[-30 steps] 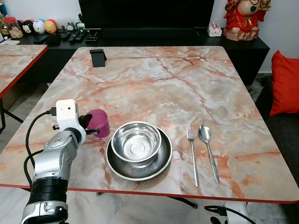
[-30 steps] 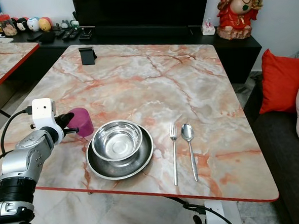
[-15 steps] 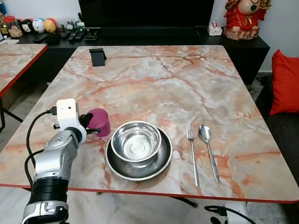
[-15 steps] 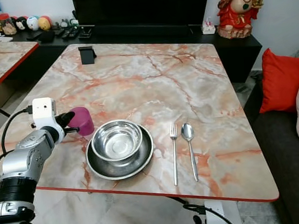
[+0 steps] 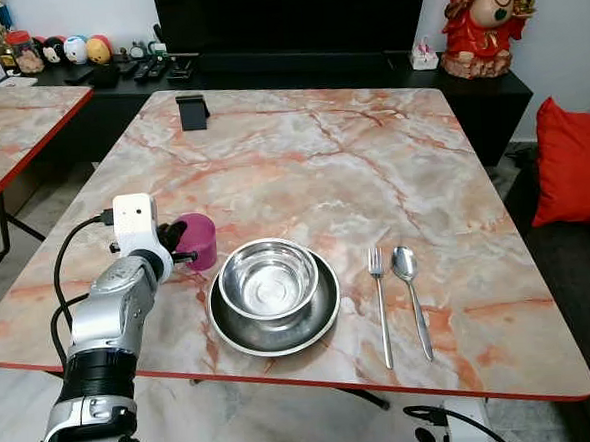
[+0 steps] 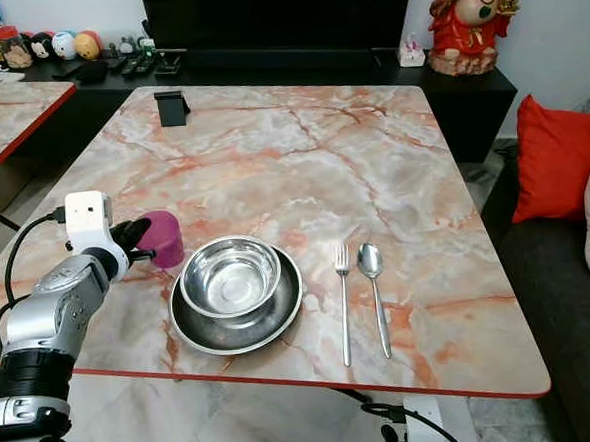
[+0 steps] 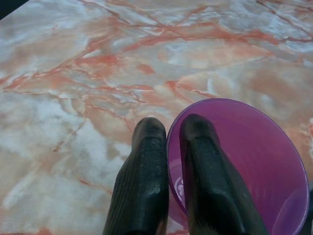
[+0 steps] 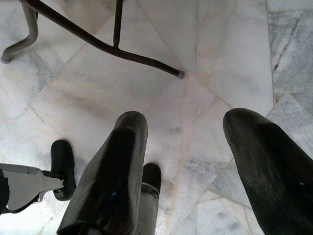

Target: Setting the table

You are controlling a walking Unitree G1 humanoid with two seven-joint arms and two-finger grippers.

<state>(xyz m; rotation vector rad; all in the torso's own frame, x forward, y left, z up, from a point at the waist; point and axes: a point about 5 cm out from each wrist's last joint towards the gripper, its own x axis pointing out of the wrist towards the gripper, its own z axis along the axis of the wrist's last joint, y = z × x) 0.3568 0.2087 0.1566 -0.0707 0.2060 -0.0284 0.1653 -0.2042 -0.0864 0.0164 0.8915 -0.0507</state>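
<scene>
I had the left hand (image 7: 168, 147) pinched on the purple cup's (image 5: 197, 240) rim, one finger inside | cup upright on the counter (image 5: 301, 160), just left of the bowl (image 5: 270, 279) on its plate (image 5: 321, 318) | fork (image 5: 379, 301), spoon (image 5: 410, 284) further right | right hand (image 8: 186, 161) spread apart above the floor (image 8: 161, 49)

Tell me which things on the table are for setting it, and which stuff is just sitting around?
For setting the table:
purple cup, pinched at its rim by the left tool
steel bowl on the steel plate
fork
spoon

Just lying about:
black stand
red statue
red cushion
remotes
</scene>
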